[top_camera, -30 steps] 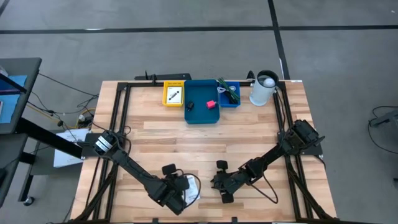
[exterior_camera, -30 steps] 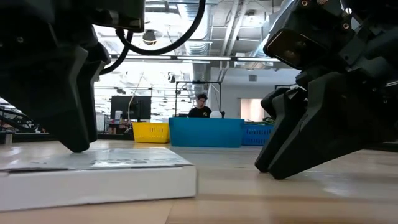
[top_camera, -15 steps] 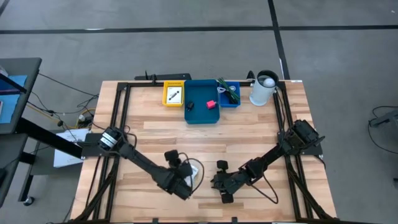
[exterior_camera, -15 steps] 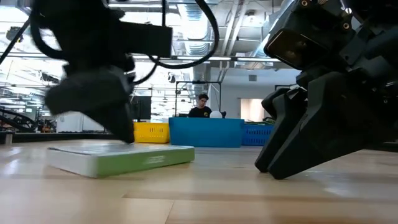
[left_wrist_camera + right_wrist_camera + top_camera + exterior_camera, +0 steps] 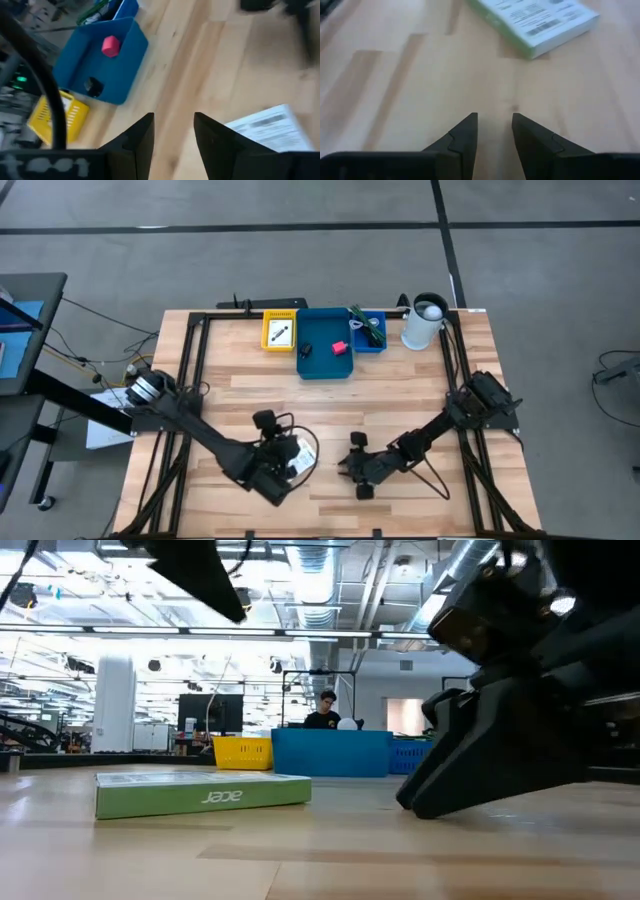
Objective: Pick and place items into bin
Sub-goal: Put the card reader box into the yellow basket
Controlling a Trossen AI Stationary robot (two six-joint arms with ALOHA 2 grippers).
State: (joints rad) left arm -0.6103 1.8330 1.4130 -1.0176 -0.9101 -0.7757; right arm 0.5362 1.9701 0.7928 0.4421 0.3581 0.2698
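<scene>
Where the plank-grained wooden counter (image 5: 330,395) runs along its far edge, a yellow slotted bin (image 5: 279,332) sits leftmost, holding a white card with a dark mark. Beside it stands the larger blue bin (image 5: 326,343), smooth-walled and rectangular, with a small black piece (image 5: 306,349) and a pink-red block (image 5: 339,347) inside. A smaller blue bin (image 5: 368,335) next to it carries a green stringy piece (image 5: 366,326), and a white cylinder (image 5: 423,322) stands at the right end.

Near the front, the left gripper (image 5: 173,131) hangs above a flat box (image 5: 203,792), white and printed on top with a green side; its dark tapered fingers stand slightly apart and hold nothing. To the right, the right gripper (image 5: 494,129) rests low on the counter, its fingers likewise narrowly parted and empty, pointing toward the box.
</scene>
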